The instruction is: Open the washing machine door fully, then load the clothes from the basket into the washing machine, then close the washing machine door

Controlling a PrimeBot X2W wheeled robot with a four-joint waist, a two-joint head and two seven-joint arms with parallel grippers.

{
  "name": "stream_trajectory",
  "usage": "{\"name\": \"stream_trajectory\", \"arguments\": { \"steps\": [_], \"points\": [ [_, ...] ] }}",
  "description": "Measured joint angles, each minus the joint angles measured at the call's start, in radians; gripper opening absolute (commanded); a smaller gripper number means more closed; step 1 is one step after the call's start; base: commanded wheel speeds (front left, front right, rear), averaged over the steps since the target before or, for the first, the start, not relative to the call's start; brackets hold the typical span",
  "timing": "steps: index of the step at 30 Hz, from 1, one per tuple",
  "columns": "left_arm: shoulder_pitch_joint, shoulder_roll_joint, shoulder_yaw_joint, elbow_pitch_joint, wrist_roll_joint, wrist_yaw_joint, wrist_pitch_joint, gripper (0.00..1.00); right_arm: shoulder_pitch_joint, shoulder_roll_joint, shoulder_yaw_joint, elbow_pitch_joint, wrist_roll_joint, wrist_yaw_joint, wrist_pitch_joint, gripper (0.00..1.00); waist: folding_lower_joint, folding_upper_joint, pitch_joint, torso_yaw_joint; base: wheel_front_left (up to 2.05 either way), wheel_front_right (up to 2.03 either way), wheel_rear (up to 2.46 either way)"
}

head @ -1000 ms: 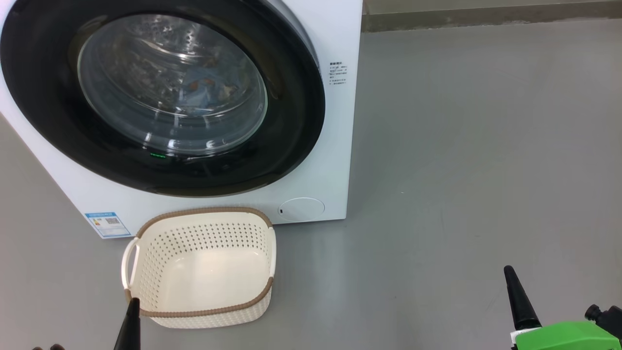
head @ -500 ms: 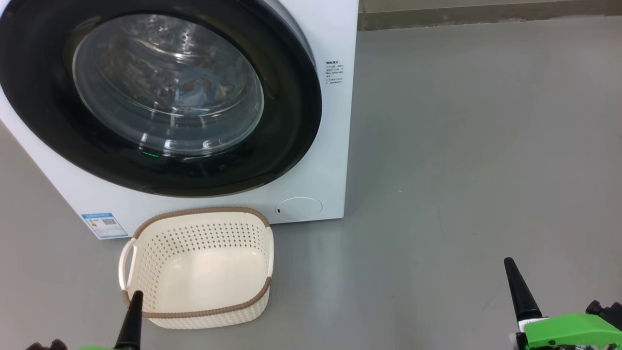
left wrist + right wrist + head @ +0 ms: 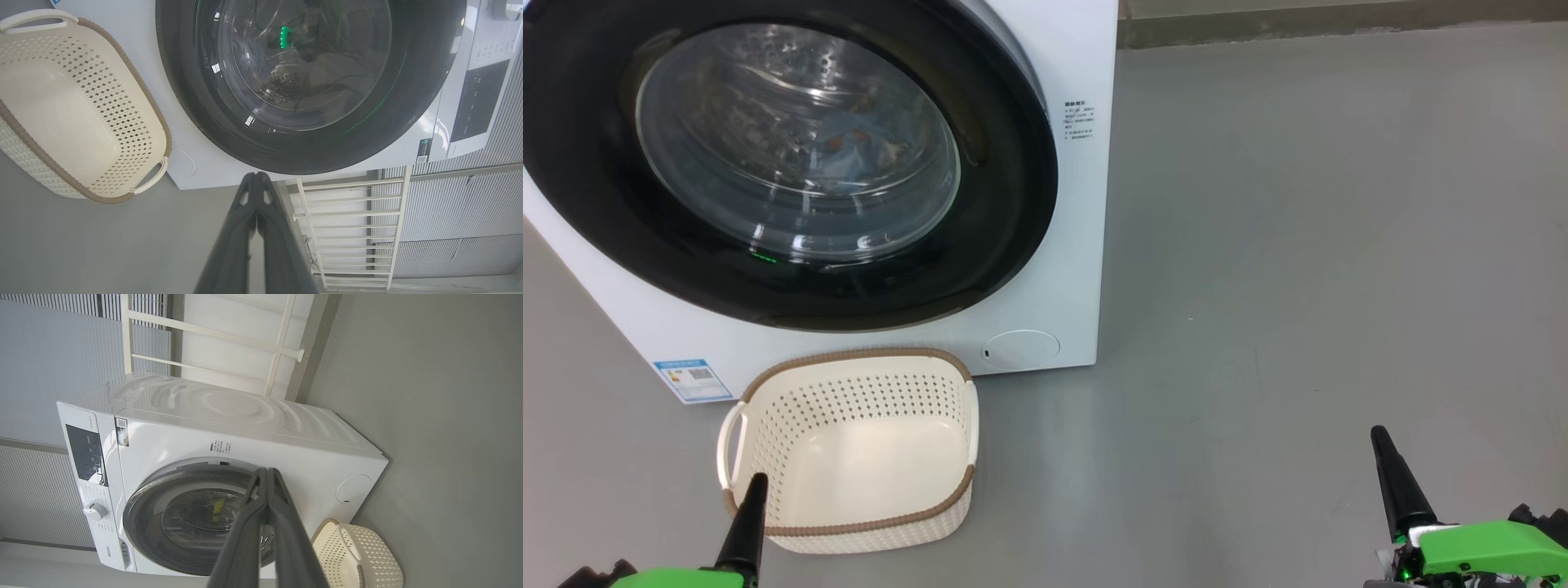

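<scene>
floor (image 3: pixel 1298 245): smooth grey | wall (image 3: pixel 41 355): pale ribbed panels, white rack (image 3: pixel 351 212) against it | washing machine (image 3: pixel 1078 245): on floor, door (image 3: pixel 1013 204) slightly ajar, clothes (image 3: pixel 849 139) seemingly inside, blurred behind glass | basket (image 3: pixel 849 363): on floor just before it | left hand (image 3: pixel 256 177), right hand (image 3: pixel 267 471): fingers pressed together, holding nothing

**A:** How's the left gripper (image 3: pixel 255 177) looking?

**B:** Pinched closed, tips pressed together, nothing held between them. In the head view one dark finger (image 3: pixel 747 523) is seen at the lower left, pointed up and leaned a touch to the right, with a sliver of the green left wrist casing (image 3: pixel 678 578) under it.

**A:** And the right gripper (image 3: pixel 267 471)?

**B:** Same deal, fingers brought together, nothing gripped. It's seen at the lower right, finger tipped slightly left, with the green right wrist casing (image 3: pixel 1486 545) laid out sideways below.
</scene>
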Motion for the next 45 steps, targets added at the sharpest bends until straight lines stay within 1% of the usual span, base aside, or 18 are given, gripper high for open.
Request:
{"name": "stream_trajectory", "arguments": {
  "steps": [15, 19, 21, 45],
  "points": [
    [-0.035, 0.001, 0.006, 0.023, -0.171, 0.0, 0.043, 0.0, -0.015, -0.002, -0.011, 0.011, 0.168, 0.0, 0.044, 0.0, 0.0, 0.0, 0.003, -0.009, 0.0, 0.0, 0.0],
    [-0.047, 0.001, 0.007, 0.029, -0.207, 0.0, 0.052, 0.0, -0.031, -0.002, -0.013, 0.014, 0.194, 0.0, 0.052, 0.0, 0.0, -0.0001, 0.004, -0.01, 0.0, 0.0, 0.0],
    [-0.05, 0.001, 0.008, 0.029, -0.212, 0.0, 0.052, 0.0, -0.031, -0.002, -0.013, 0.014, 0.208, 0.0, 0.052, 0.0, 0.0, 0.0, 0.004, -0.01, 0.0, 0.0, 0.0],
    [-0.05, 0.0, 0.017, 0.029, -0.212, 0.0, 0.061, 0.0, -0.031, -0.002, -0.013, 0.014, 0.208, 0.0, 0.052, 0.0, 0.0, 0.0, 0.004, -0.01, 0.0, 0.0, 0.0]
  ]
}}
